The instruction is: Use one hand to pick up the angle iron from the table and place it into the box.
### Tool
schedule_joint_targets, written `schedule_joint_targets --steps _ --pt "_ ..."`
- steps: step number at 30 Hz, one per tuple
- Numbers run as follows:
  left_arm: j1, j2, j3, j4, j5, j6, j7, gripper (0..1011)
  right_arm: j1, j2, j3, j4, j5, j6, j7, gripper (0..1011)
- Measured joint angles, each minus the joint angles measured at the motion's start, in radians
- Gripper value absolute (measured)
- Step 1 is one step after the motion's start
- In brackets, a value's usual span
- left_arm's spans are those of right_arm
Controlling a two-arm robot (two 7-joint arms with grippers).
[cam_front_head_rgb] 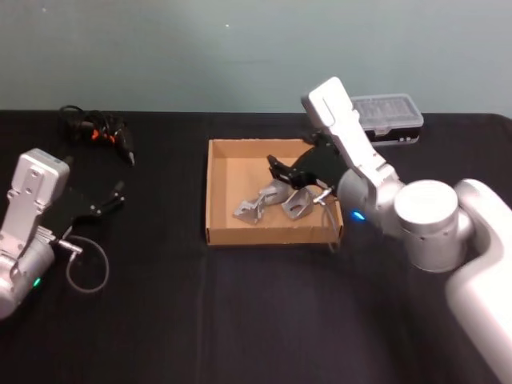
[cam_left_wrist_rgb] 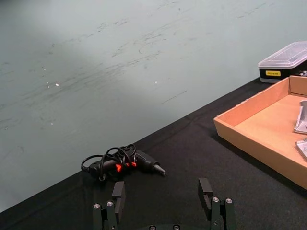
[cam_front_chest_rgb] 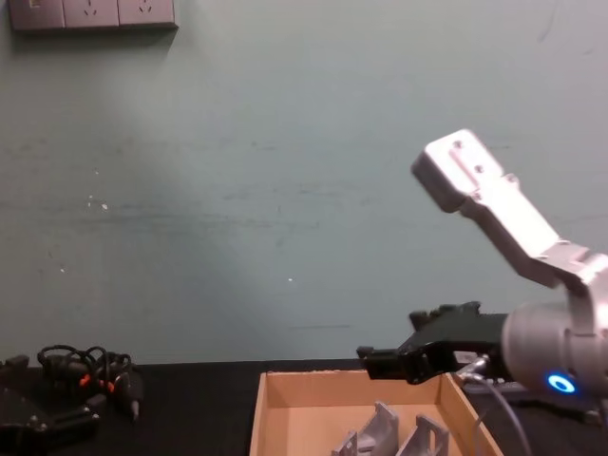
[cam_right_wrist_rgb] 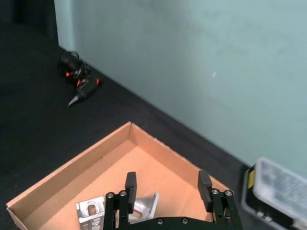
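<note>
The tan cardboard box (cam_front_head_rgb: pixel 220 196) sits mid-table on the black table (cam_front_head_rgb: pixel 240 320). Three silver angle irons lie inside it, one (cam_front_head_rgb: pixel 258 206) on the left, one in the middle farther back and one (cam_front_head_rgb: pixel 299 203) on the right; they also show as angle irons (cam_right_wrist_rgb: pixel 91 211) in the right wrist view and angle irons (cam_front_chest_rgb: pixel 380 425) in the chest view. My right gripper (cam_front_head_rgb: pixel 276 166) hovers over the box's right half, open, with nothing between its fingers (cam_right_wrist_rgb: pixel 130 179). My left gripper (cam_front_head_rgb: pixel 118 194) is parked at the table's left, open and empty, as the left gripper (cam_left_wrist_rgb: pixel 162 191) in its wrist view.
A black plastic case with a clear lid (cam_front_head_rgb: pixel 388 118) stands behind the box on the right. A black tool with looped black-and-orange cables (cam_front_head_rgb: pixel 100 132) lies at the back left. A thin cable loop (cam_front_head_rgb: pixel 86 272) hangs beside my left arm.
</note>
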Motion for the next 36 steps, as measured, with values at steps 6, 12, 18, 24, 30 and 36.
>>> schedule_joint_targets --steps 6,12,18,24,30,36 --pt "0.000 0.000 0.000 0.000 0.000 0.000 0.000 1000 -0.087 0.035 0.029 -0.097 -0.020 -0.076 -0.035 934" --pt "0.000 0.000 0.000 0.000 0.000 0.000 0.000 1000 -0.181 0.068 0.074 -0.180 -0.028 -0.122 -0.062 1003" --pt "0.000 0.000 0.000 0.000 0.000 0.000 0.000 1000 -0.280 0.084 0.136 -0.230 -0.022 -0.177 -0.092 1003" --pt "0.000 0.000 0.000 0.000 0.000 0.000 0.000 1000 -0.337 0.086 0.172 -0.240 -0.019 -0.216 -0.109 1003" --pt "0.000 0.000 0.000 0.000 0.000 0.000 0.000 1000 -0.352 0.086 0.179 -0.239 -0.026 -0.229 -0.113 1003" --pt "0.000 0.000 0.000 0.000 0.000 0.000 0.000 1000 -0.348 0.087 0.178 -0.239 -0.025 -0.228 -0.113 1003"
